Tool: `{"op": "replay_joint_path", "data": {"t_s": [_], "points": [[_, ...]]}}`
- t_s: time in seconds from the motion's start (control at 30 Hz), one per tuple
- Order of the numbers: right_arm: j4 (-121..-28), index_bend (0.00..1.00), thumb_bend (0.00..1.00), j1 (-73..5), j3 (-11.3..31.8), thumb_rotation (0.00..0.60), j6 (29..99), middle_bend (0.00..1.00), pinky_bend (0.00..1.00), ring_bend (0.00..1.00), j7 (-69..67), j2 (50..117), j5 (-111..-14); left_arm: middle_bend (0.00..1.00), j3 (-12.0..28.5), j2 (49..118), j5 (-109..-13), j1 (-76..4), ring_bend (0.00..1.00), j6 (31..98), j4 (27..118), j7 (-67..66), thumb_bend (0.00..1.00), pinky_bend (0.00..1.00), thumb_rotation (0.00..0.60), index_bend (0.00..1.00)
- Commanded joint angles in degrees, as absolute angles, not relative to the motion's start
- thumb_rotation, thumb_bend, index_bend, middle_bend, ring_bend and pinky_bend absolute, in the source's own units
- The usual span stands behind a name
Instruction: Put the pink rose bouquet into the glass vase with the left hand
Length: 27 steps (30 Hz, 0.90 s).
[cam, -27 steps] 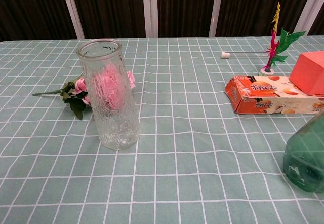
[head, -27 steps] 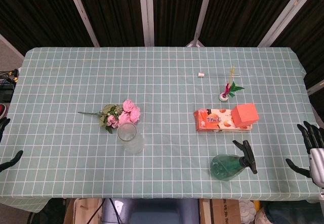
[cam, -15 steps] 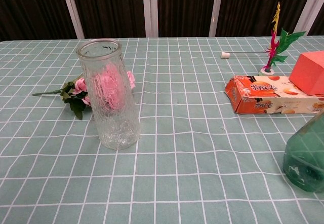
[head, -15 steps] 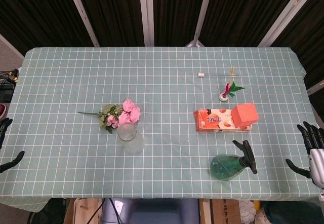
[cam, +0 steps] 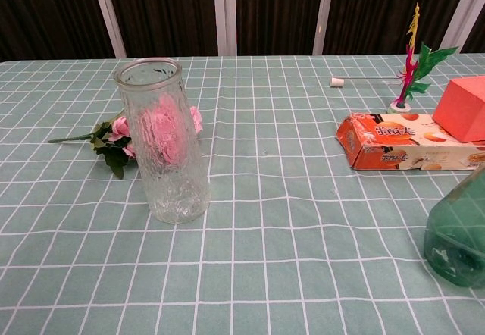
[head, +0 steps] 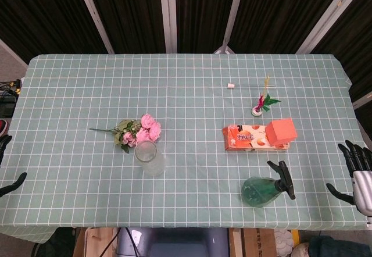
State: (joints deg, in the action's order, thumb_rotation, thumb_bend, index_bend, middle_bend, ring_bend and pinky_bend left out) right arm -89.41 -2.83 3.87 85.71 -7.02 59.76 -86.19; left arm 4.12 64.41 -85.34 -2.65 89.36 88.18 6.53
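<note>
Lying beside ribbed glass vase (head: 149, 158), pink rose bouquet (head: 138, 131), left hand (head: 8, 170) and right hand (head: 356, 173) fingers wide.

The bouquet (head: 136, 132) lies on the table (head: 186, 94) just behind the upright vase (head: 149, 159). Well to the right, a block (head: 281, 130) sits on a box (head: 247, 137), the bottle (head: 264, 189) before them, a shuttlecock (head: 261, 103) behind.

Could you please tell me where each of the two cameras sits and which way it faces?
Head view: high above the near table edge, looking steeply down on the whole table; the left robot hand and right robot hand show at the side edges.
Chest view: low at the near edge, looking forward and down across the table; no robot body shows.
Shared: glass vase, pink rose bouquet, orange snack box.
</note>
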Motion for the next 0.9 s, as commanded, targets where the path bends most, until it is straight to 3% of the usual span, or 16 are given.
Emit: {"op": "replay_joint_path", "data": {"t_s": [0.03,0.27,0.43,0.63,0.9], "points": [[-89.7,0.06,0.21,-2.8,3.7,0.6,85.2,0.05,0.0,0.02,-7.6,59.3,-86.0,0.05,4.3,64.0,-85.3,-3.4,0.0,88.3,88.2,7.0,0.33,0.0,0.6,0.06],[-89.8,0.06,0.21,-3.0,3.8,0.6,84.3,0.05,0.0,0.02,-7.8,59.0,-85.3,0.05,6.5,59.4,-82.5,-11.3,0.0,75.3,92.9,3.9,0.3,0.0,0.6,0.03],[-90.1,0.06,0.21,-3.0,3.9,0.6,84.4,0.05,0.0,0.02,-7.3,58.9,-85.1,0.04,10.1,55.5,-75.9,-21.9,0.0,59.7,102.5,-3.3,0.3,0.0,0.6,0.02],[-90.0,0.06,0.21,-2.9,3.9,0.6,84.3,0.05,0.0,0.02,-7.2,58.9,-84.8,0.04,11.4,59.1,-63.4,-28.4,0.0,56.2,106.1,-20.9,0.3,0.0,0.6,0.02],[-90.0,0.06,0.21,-2.7,4.2,0.6,84.8,0.05,0.0,0.02,-7.5,58.9,-84.4,0.04,11.0,66.5,-50.2,-35.6,0.0,57.7,106.9,-35.9,0.3,0.0,0.6,0.02]]}}
